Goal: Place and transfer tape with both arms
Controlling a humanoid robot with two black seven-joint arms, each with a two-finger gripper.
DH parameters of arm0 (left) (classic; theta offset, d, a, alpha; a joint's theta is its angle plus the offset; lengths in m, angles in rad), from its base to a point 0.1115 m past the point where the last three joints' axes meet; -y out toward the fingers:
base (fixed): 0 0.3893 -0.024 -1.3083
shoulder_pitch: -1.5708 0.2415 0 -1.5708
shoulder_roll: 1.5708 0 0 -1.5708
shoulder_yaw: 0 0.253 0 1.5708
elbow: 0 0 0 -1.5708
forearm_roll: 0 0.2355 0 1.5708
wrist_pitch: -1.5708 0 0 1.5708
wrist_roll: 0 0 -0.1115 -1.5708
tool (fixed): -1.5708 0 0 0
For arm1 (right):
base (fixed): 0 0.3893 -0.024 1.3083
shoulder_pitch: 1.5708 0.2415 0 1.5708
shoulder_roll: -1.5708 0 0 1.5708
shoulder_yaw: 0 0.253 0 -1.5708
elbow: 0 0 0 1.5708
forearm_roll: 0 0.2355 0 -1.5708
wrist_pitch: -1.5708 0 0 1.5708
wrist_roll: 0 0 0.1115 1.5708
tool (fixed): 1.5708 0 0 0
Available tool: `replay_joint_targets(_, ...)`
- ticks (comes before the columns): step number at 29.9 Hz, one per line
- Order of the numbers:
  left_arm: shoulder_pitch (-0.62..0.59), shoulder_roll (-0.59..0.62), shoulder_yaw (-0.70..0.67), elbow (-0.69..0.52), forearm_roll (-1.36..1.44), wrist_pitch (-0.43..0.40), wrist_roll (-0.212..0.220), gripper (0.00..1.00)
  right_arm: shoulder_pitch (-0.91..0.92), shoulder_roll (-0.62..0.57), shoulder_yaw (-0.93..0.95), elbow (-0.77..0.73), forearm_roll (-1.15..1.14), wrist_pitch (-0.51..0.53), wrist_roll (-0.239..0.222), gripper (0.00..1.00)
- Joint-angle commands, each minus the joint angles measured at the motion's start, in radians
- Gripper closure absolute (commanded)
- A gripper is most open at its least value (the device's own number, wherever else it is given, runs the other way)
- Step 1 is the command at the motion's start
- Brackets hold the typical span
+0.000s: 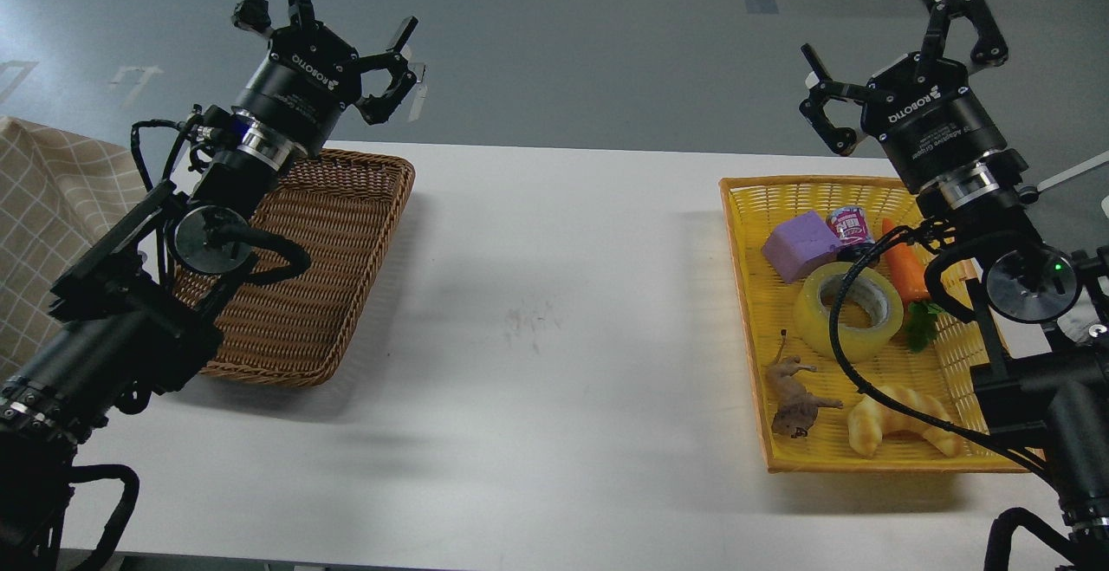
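Note:
The tape (853, 311), a translucent yellow-green roll with a grey-white core, lies flat in the yellow basket (747, 242) at the right. A black cable of my right arm crosses in front of it. My right gripper (901, 47) is raised above the basket's far edge, fingers spread open and holding nothing. My left gripper (333, 29) is held high above the far corner of the brown wicker basket (338, 285) at the left, also open and empty.
In the yellow basket with the tape lie a purple block (801, 244), a small pink can (851, 226), a carrot (905, 272), a toy animal (795, 402) and a croissant (901, 428). White table (554, 337) spans between baskets. Checked cloth (52, 207) at far left.

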Motion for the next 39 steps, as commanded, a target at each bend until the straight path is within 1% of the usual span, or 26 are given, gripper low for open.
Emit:
replay_joint_targets(1, 0.001, 0.000, 0.003, 0.000, 0.000, 0.000, 0.002, 0.02, -0.001, 0.004, -0.002, 0.000, 0.000, 0.000, 0.000, 0.00)
replay_joint_targets(32, 0.003, -0.010, -0.012, 0.001, 0.000, 0.000, 0.006, 0.02, -0.008, 0.004, 0.000, 0.005, -0.003, 0.000, 0.005, 0.00)
replay_joint_targets(39, 0.004, -0.011, -0.014, 0.006, 0.000, 0.000, 0.002, 0.02, -0.007, 0.012, 0.007, 0.006, -0.003, 0.000, 0.014, 0.00)
